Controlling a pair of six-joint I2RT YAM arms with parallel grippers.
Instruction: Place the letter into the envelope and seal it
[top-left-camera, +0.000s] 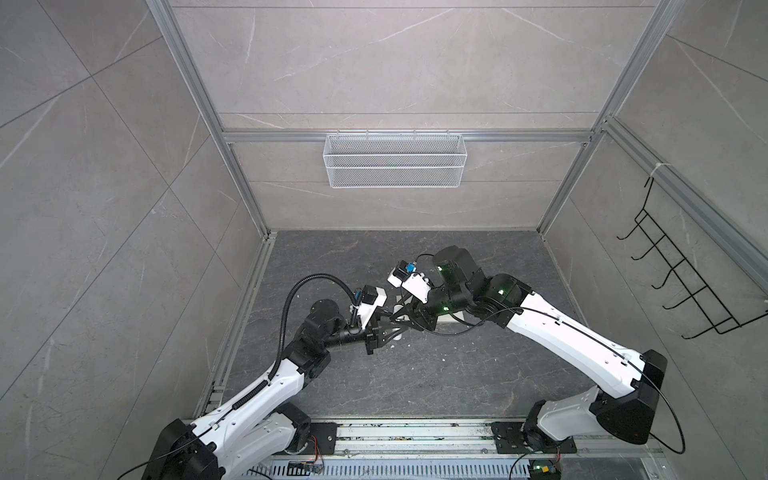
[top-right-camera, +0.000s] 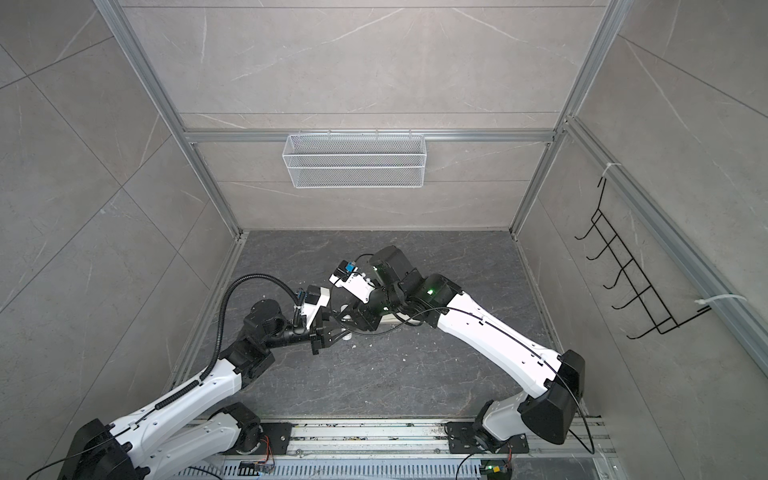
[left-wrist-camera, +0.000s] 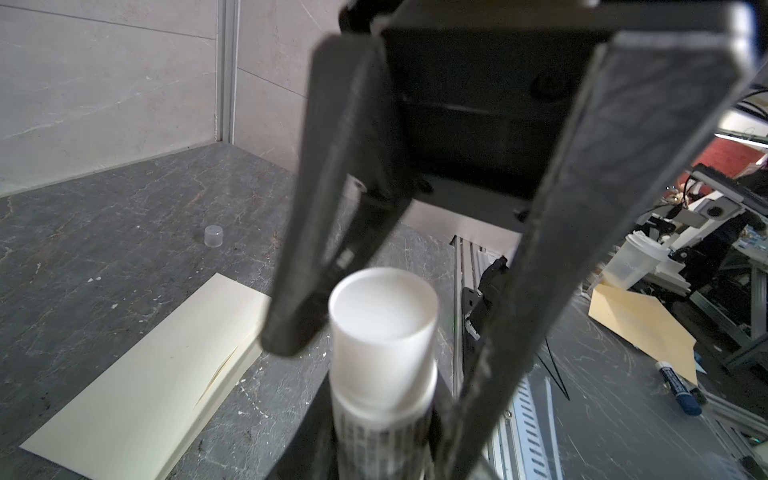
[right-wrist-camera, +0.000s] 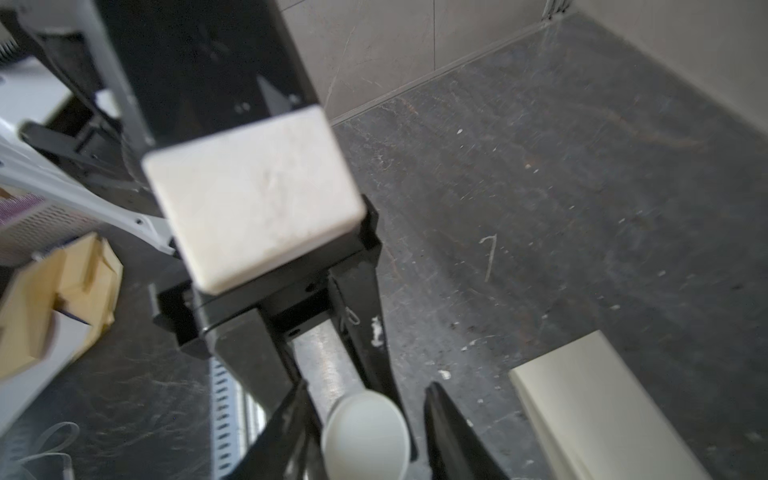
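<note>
My left gripper (left-wrist-camera: 384, 455) is shut on a white glue stick (left-wrist-camera: 382, 353) with dark print on its tube. The stick's round white end (right-wrist-camera: 365, 436) sits between the spread fingers (right-wrist-camera: 453, 432) of my open right gripper (right-wrist-camera: 365, 388), with a gap on one side. Both grippers meet above the middle of the floor in both top views: left gripper (top-left-camera: 395, 330), right gripper (top-left-camera: 405, 318). The cream-white envelope (left-wrist-camera: 145, 374) lies flat on the dark surface beside them, and one end of this envelope (right-wrist-camera: 602, 407) shows in the right wrist view. The letter is hidden.
A small clear cap (left-wrist-camera: 214, 237) stands on the dark stone surface (top-left-camera: 415, 374) beyond the envelope. A white mesh basket (top-left-camera: 395, 160) hangs on the back wall and a black wire rack (top-left-camera: 681, 282) on the right wall. White flecks dot the floor.
</note>
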